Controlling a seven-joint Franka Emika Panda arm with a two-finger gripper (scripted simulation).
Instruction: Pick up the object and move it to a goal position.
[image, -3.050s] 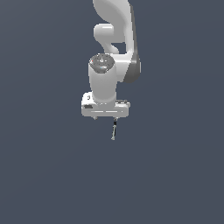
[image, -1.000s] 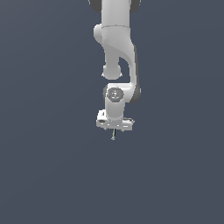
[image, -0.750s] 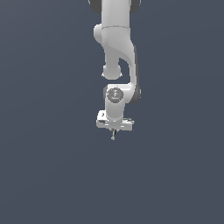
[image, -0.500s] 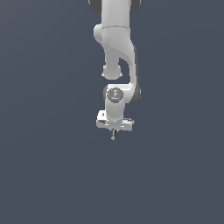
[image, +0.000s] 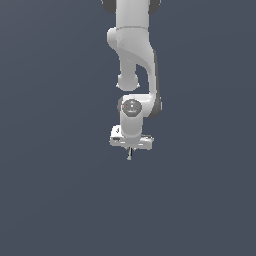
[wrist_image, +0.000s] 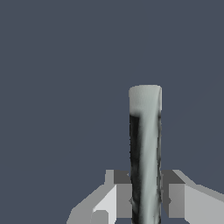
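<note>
The object is a tiny thin stick, dark near the top and pale at its lower tip. It hangs straight down from my white gripper in the middle of the exterior view. In the wrist view the stick stands upright between the two fingers, which press on both its sides. The gripper is shut on it. The stick's clamped end is hidden between the fingers.
The white arm comes down from the top of the exterior view. Behind it is only a plain dark blue-grey background, with no other object or surface showing.
Three seconds ago the gripper was higher and further to the exterior view's left, with the stick below it, not yet held. Over the last second the arm has moved only slightly.
</note>
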